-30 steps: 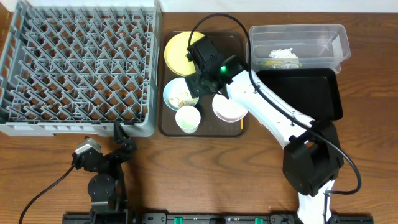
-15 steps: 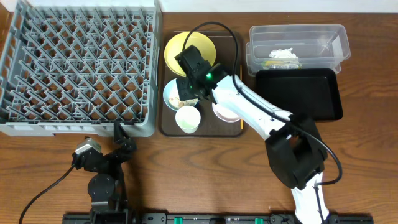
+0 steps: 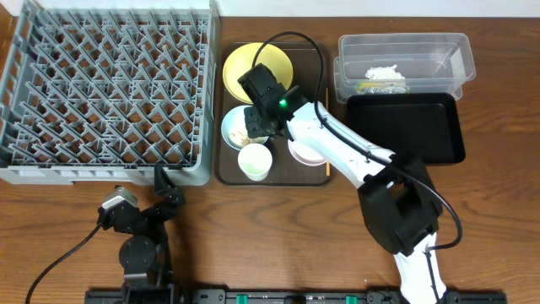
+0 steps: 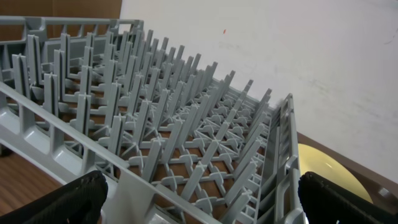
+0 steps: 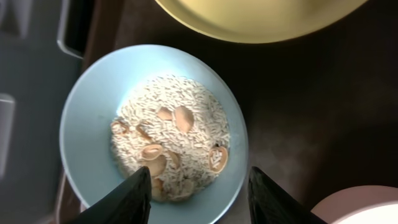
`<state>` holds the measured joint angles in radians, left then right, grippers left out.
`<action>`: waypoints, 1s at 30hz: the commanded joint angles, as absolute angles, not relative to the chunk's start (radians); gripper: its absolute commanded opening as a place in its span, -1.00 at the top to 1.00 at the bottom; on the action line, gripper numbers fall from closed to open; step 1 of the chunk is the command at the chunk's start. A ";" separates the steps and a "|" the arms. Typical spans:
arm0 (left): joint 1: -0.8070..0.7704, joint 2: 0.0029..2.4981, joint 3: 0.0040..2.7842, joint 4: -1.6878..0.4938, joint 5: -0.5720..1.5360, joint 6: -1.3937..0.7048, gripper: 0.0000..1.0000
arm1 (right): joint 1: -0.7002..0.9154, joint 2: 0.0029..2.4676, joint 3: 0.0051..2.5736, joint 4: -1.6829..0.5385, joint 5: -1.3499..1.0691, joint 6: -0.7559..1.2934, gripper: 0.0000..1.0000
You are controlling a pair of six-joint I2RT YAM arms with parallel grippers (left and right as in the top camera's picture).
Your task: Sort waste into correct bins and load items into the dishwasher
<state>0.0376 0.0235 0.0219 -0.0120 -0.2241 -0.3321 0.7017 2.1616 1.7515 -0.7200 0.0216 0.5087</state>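
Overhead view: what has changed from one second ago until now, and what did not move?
The right hand moved left and back toward the robot, from over the plate to just above the blue bowl. Its arm swung left with it. It has taken hold of nothing. The plate, blue bowl, cup, rack and left hand stayed in place.

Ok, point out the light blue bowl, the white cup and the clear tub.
light blue bowl (image 5: 84, 124), right wrist view, bare inner wall.
white cup (image 3: 255, 160), overhead view, its open mouth.
clear tub (image 3: 434, 66), overhead view, bare floor.
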 commanded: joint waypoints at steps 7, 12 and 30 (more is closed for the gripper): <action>0.033 0.024 0.004 -0.051 -0.250 -0.315 -1.00 | 0.682 2.230 1.758 -0.752 0.084 0.524 0.06; 0.033 0.024 0.004 -0.051 -0.250 -0.315 -1.00 | 0.674 2.231 1.758 -0.772 0.108 0.524 0.13; 0.033 0.024 0.004 -0.051 -0.250 -0.315 -1.00 | 0.579 2.231 1.760 -0.797 0.098 0.514 0.14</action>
